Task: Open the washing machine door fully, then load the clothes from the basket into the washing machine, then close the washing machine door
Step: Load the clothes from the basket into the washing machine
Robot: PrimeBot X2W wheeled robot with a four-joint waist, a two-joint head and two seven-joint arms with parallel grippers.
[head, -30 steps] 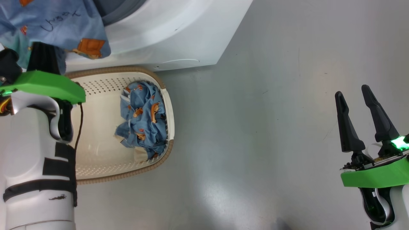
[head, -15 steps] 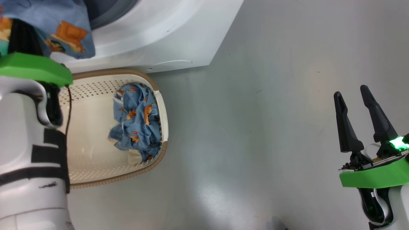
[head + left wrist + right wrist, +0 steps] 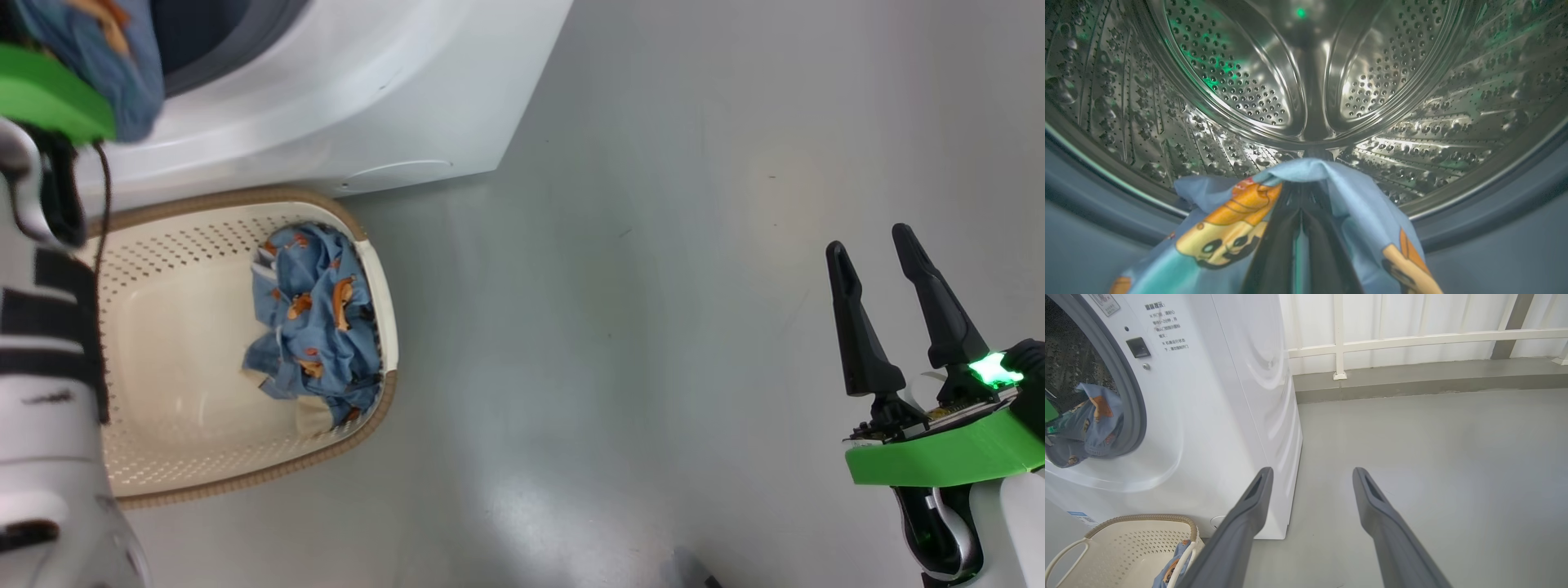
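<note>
My left gripper (image 3: pixel 1302 204) is shut on a light blue printed garment (image 3: pixel 1237 237) and holds it at the mouth of the steel drum (image 3: pixel 1306 81). From the right wrist view that garment (image 3: pixel 1086 424) hangs across the grey gasket (image 3: pixel 1133 396) of the white washing machine (image 3: pixel 1216 396). The cream basket (image 3: pixel 163 351) stands on the floor against the machine's (image 3: pixel 326 90) front, with more blue clothes (image 3: pixel 314 318) bunched at its right end. Far to the right my right gripper (image 3: pixel 869 242) is open over the floor with nothing between its fingers. The door is out of view.
Grey floor (image 3: pixel 653 327) stretches to the right of the machine and basket. A white railing (image 3: pixel 1412 335) and a low kerb run along the far side. My left forearm (image 3: pixel 41 367) covers the basket's left end. A blue label (image 3: pixel 1079 516) sits low on the machine's front.
The camera has shifted, sliding the scene leftward. My left arm has carried the garment up and forward, from over the basket to the drum's opening. The right gripper stays open.
</note>
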